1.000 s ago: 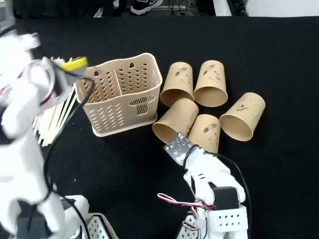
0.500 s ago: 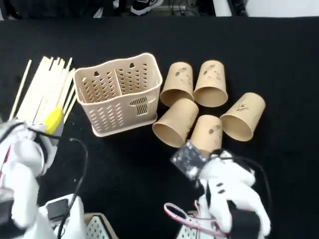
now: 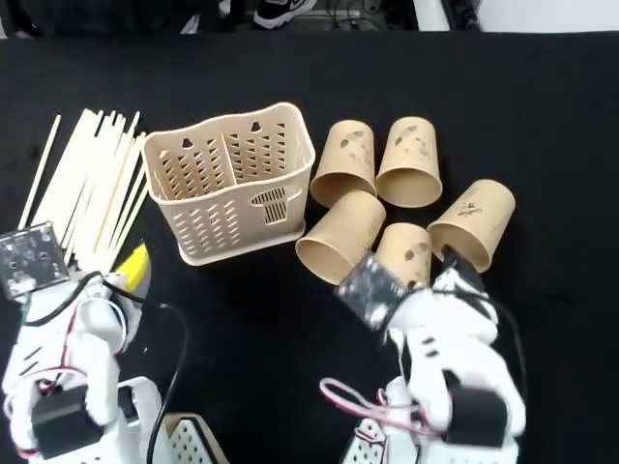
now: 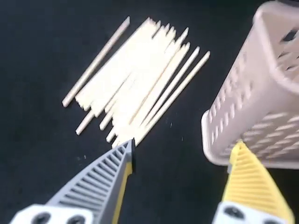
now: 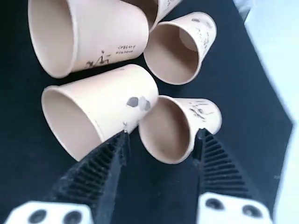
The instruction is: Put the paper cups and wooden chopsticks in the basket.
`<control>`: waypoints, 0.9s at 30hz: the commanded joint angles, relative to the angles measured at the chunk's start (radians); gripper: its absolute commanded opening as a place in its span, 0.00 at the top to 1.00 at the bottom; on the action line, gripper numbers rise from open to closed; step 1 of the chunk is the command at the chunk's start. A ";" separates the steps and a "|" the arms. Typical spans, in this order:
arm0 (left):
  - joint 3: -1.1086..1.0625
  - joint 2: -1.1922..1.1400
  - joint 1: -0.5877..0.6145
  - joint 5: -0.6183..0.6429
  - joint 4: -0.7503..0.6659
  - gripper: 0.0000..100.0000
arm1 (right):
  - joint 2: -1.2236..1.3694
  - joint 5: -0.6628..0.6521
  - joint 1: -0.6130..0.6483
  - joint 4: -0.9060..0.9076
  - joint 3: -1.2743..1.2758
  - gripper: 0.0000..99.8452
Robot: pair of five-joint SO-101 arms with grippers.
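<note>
Lowered toward pale wooden chopsticks (image 3: 92,184), beside perforated beige plastic basket (image 3: 237,220): left gripper (image 4: 180,149) spread wide, empty. Nudged right toward tipped brown paper cups (image 3: 343,232): right gripper (image 5: 161,135) parted, empty. Seen by wrist: hollow cup mouths.

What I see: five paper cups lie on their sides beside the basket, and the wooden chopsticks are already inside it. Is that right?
Not quite: the wooden chopsticks lie on the table beside the basket, not inside it, as the high view shows. The five paper cups do lie on their sides beside it.
</note>
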State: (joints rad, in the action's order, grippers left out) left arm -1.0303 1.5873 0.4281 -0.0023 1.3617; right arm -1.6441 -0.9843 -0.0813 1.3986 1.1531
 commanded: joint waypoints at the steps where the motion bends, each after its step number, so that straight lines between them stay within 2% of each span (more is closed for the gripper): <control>1: -0.111 0.075 0.007 -0.012 -0.032 0.68 | 0.183 0.049 0.009 -0.068 -0.064 0.76; 9: -0.170 0.094 0.065 -0.049 -0.063 0.68 | 0.506 0.046 0.109 -0.061 -0.220 0.76; 14: -0.305 0.098 0.065 -0.055 -0.141 0.68 | 0.668 0.006 0.199 -0.035 -0.234 0.75; 18: -0.487 0.100 0.068 -0.103 -0.282 0.68 | 0.737 -0.133 0.166 -0.046 -0.209 0.68; 22: -0.544 0.101 0.071 -0.137 -0.292 0.68 | 0.745 -0.210 0.080 -0.203 -0.130 0.68; 27: -0.558 0.101 0.071 -0.138 -0.292 0.68 | 0.746 -0.213 0.034 -0.574 0.090 0.68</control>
State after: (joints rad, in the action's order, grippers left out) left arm -1.5858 1.6794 0.4910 -0.1312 1.0886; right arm -0.9014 -1.1853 -0.0199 1.0334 1.1500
